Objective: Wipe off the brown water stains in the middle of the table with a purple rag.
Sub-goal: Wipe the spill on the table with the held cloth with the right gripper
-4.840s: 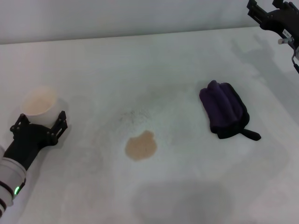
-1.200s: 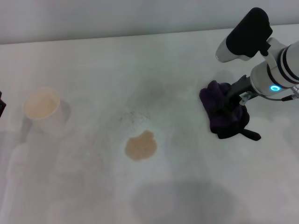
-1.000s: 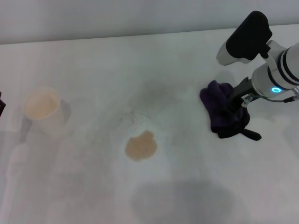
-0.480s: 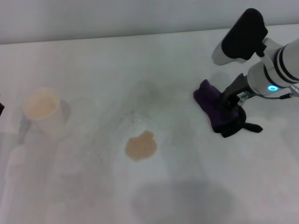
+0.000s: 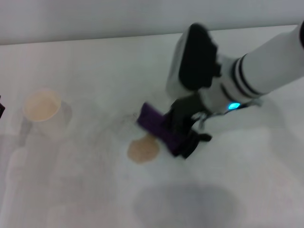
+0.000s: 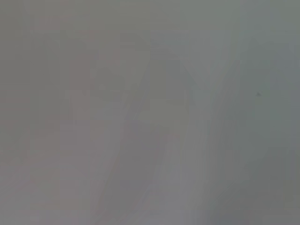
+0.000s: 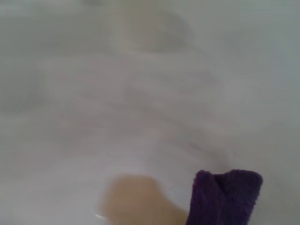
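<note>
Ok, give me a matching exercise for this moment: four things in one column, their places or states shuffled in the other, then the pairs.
Things
1. rag
2. stain
3. cup
4. right gripper

Places or states
A. stands alone toward the table's left side
B. tan blotch on the table, mostly uncovered
C. held in a gripper, at the blotch's edge
D. shut on the purple cloth near the table's middle

Pairs: 1-C, 2-B, 3-A, 4-D

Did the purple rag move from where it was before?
Yes. The purple rag, gripped in the right hand, has moved toward the robot's left across the table; it now reaches the brown water stains, nearer the cup.
</note>
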Robot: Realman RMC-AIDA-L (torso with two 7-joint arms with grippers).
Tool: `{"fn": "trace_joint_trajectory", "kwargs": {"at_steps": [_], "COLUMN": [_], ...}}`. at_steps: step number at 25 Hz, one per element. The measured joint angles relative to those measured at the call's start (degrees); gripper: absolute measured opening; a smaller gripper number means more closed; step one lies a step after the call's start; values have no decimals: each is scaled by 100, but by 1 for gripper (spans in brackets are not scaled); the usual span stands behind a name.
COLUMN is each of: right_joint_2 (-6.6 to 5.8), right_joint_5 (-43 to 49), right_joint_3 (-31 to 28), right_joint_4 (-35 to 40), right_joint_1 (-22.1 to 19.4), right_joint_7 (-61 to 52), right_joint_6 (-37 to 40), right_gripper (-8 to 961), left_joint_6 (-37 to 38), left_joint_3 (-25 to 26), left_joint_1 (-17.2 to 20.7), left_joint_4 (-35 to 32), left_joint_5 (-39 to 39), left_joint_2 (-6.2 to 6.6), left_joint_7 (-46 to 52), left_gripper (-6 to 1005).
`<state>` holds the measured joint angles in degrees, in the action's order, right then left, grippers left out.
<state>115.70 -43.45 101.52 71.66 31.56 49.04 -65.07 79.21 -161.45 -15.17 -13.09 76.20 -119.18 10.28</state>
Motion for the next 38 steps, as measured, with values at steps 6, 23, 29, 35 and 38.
{"fn": "trace_joint_trajectory", "kwargs": {"at_steps": [6, 23, 29, 35, 38], "right_joint_2": [21, 8, 20, 21, 25], "right_joint_5": [-626, -349, -237, -789, -1339], "right_joint_3": [981, 1169, 329, 222, 291], "right_joint_4": [12, -928, -1192, -895, -724], "right_joint_1": [32, 516, 560, 566, 552], "right_joint_7": [712, 434, 383, 707, 1210], "right_joint_6": [86, 1594, 1664, 960, 366], "right_gripper": [97, 95, 95, 95, 95], "left_joint_6": [-32, -219, -192, -178, -173], "left_joint_3": [0, -1, -1, 0, 7], "left_joint_1": [-8, -93, -75, -68, -93], "left_joint_4": [1, 39, 81, 80, 79], "left_joint_5": [0, 53, 133, 138, 141], "left_joint_2": [0, 0, 0, 0, 4], "left_joint_7": [0, 5, 8, 9, 9], "left_gripper": [877, 877, 877, 876, 876]}}
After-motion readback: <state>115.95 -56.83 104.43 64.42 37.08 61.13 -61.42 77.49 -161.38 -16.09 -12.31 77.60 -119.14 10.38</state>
